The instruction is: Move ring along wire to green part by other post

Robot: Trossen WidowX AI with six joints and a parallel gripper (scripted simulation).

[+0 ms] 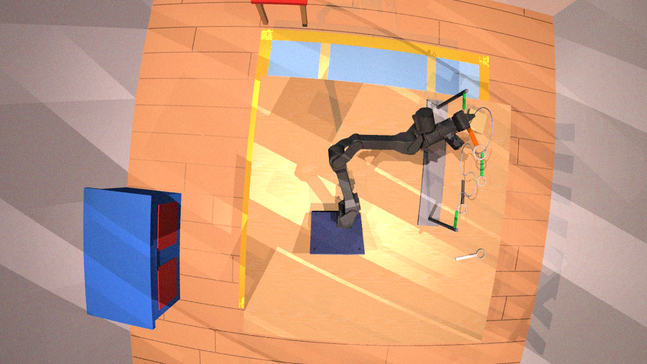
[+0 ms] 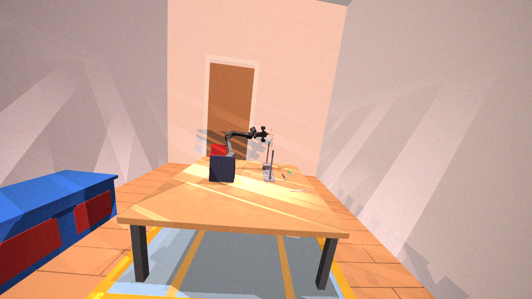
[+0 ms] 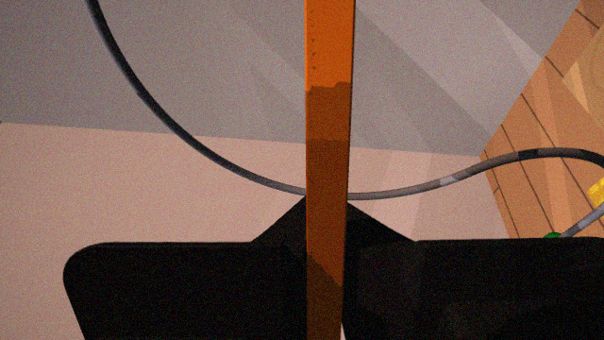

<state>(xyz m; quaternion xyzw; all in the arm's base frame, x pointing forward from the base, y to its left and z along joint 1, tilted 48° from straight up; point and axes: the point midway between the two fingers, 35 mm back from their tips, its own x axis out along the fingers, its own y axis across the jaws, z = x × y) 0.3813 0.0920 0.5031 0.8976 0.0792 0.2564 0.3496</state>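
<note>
Top view puts the ring [image 1: 473, 154] [image 2: 273, 135] out over the lower stretch of the wire's [image 1: 492, 124] [image 2: 272, 130] [image 3: 189, 138] largest bend, between the two posts and away from both green ends. The tool [image 1: 469, 122] [image 2: 265, 134] [image 3: 320, 205] is nearly closed, its fingers pinching the orange handle [image 1: 472, 136] [image 2: 268, 133] [image 3: 329, 118] from both sides. The wire appears to pass through the ring, but I cannot confirm a gap all the way round.

I judge this the carrying stage, probably bound from the upper green part [image 1: 464, 101] for the lower green part [image 1: 455, 219], with most of the curves left.

The main danger is the ring scraping thin grey wire: if its centre drifts off the wire, or its tilt lags behind the next curve, the rim will touch. In the wrist view the wire crosses the line of the handle close to the fingertips; depth there is hard to tell, so a careless wrist turn or a forward push could bring fingers or handle against it. The narrow handle could also pivot in the grip if the rim snags, upsetting the alignment. Opening the tool here would drop the ring onto grey wire.
</note>
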